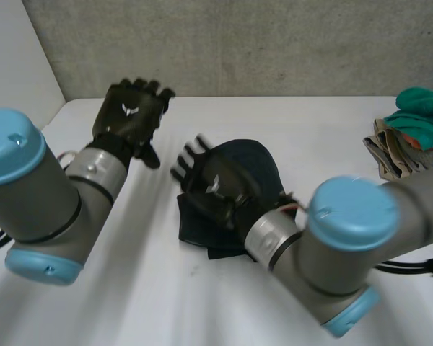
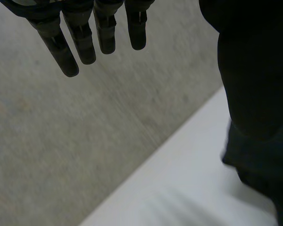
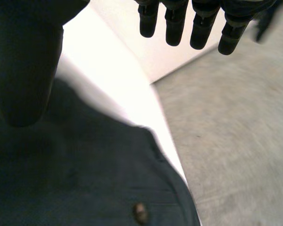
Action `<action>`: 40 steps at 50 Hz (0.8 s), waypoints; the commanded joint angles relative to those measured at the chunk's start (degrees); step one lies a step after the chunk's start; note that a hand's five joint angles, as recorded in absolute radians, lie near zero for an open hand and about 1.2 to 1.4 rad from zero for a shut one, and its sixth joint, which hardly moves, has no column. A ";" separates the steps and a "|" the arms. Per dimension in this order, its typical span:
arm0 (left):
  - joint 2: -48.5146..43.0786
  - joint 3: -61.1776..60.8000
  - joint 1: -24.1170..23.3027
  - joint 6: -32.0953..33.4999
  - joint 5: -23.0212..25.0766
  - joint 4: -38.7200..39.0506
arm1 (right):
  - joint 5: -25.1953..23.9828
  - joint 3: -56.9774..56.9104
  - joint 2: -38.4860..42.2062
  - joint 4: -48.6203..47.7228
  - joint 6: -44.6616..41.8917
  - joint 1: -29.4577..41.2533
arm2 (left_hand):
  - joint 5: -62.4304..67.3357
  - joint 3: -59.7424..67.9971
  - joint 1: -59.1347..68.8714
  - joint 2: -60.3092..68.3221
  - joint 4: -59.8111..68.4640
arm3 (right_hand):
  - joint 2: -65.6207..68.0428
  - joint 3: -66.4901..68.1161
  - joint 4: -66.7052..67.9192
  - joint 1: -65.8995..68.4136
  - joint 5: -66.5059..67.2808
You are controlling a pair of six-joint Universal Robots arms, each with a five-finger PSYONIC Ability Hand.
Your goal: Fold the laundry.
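A white table [image 1: 310,122] stood before a grey wall [image 1: 274,43]; near the middle of it lay a dark cloth [image 1: 263,169], bunched into a rounded heap with uneven edges rather than laid flat; the right hand [image 1: 215,186] hung over the cloth's near-left part, palm down, its fingers [image 3: 174,28] straight and spread a little, curled round nothing and pinching nothing; the right wrist view showed the cloth beneath that palm, with a small button [image 3: 140,213] on it; whether the palm touched the cloth could not be told. The left hand [image 1: 132,115] was to the left of the cloth and well apart from it, lifted off the table, its fingers [image 2: 85,42] straight and loosely apart, empty. Far to the right of the cloth, at the table's edge, sat a pile [image 1: 408,140] of other laundry, a green piece lying on beige and grey ones that looked stacked, though whether they were neatly folded was too small to tell. By my reading the task was only part done: the cloth seemed gathered but not yet squared into a tidy fold; neither hand held it; the flattening and folding of it looked left to do.
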 commanded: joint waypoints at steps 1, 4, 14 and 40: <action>-1.97 8.92 -2.79 -4.81 0.27 -0.52 | 2.26 0.52 -12.01 7.05 33.65 -9.81 | -1.28 -2.19 -2.12 -2.08 -1.72 | -2.07 -1.93 -1.90 -2.66 -2.91; -4.78 11.56 -5.07 -6.58 0.62 -1.04 | 3.50 -1.06 -12.90 11.64 34.39 -13.61 | -1.28 -2.19 -2.12 -2.08 -1.72 | -2.07 -1.93 -1.90 -2.66 -2.91; -19.72 24.92 -11.67 -7.55 0.27 -13.78 | 4.65 -14.33 -1.84 27.73 34.21 -16.61 | -2.96 -3.87 -3.80 -3.76 -3.40 | -2.07 -1.93 -1.90 -2.66 -2.91; -34.06 32.75 -9.83 -0.52 -8.52 -32.95 | 10.00 -22.51 14.53 31.78 20.33 -15.91 | -2.46 -3.37 -3.30 -3.25 -2.90 | -2.07 -1.93 -1.90 -2.66 -2.91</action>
